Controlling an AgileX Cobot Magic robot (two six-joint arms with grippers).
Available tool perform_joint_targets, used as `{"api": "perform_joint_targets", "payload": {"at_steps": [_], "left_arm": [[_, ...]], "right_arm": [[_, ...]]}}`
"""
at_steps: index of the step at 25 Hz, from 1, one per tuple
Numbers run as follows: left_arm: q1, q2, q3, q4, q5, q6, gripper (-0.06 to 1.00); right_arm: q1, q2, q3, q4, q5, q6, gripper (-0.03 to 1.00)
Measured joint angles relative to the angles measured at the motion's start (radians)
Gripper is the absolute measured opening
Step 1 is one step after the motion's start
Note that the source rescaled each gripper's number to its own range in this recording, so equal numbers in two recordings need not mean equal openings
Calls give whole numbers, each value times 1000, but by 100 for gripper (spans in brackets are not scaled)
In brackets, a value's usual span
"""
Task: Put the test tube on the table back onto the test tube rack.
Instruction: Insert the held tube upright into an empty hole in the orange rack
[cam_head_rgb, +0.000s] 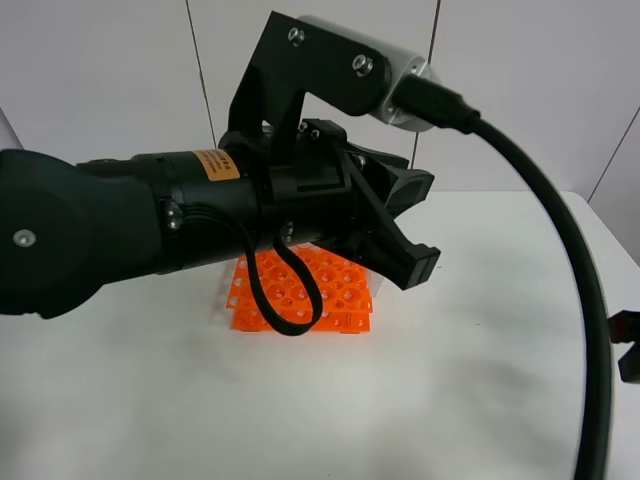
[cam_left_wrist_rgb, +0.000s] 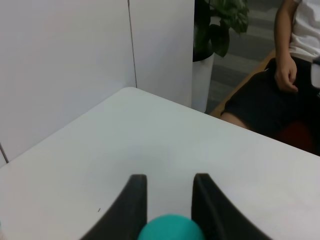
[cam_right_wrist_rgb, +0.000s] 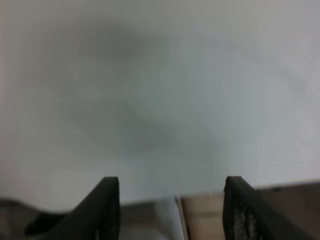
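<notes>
My left arm (cam_head_rgb: 120, 230) fills the high view and hides most of the test tube rack (cam_head_rgb: 345, 300), so I can't tell what its holes hold. The left gripper (cam_left_wrist_rgb: 169, 178) is clamped on the test tube (cam_left_wrist_rgb: 170, 229); only its teal cap shows. The right gripper (cam_right_wrist_rgb: 172, 182), blurred, gapes with nothing between its jaws. The desk (cam_head_rgb: 450, 400) shows plain white along its near edge.

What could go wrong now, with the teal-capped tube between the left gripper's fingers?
1. In the left gripper, only the teal cap of the test tube shows. Its tilt is unknown, so it might miss a hole.
2. In the high view, the left arm hides much of the test tube rack, so aiming could be hard.
</notes>
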Motion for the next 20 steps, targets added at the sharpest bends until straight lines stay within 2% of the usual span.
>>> {"api": "perform_joint_targets", "payload": {"at_steps": [3,11,17,20], "left_arm": [[0,0,0,0,0,9,0],[0,0,0,0,0,18,0],[0,0,0,0,0,18,0],[0,0,0,0,-1,18,0]], "right_arm": [[0,-31,0,7,82,-13,75],[0,-240,6,4,99,-38,75],[0,-510,59,-34,-21,-81,75],[0,-645,98,-34,-37,-81,75]]}}
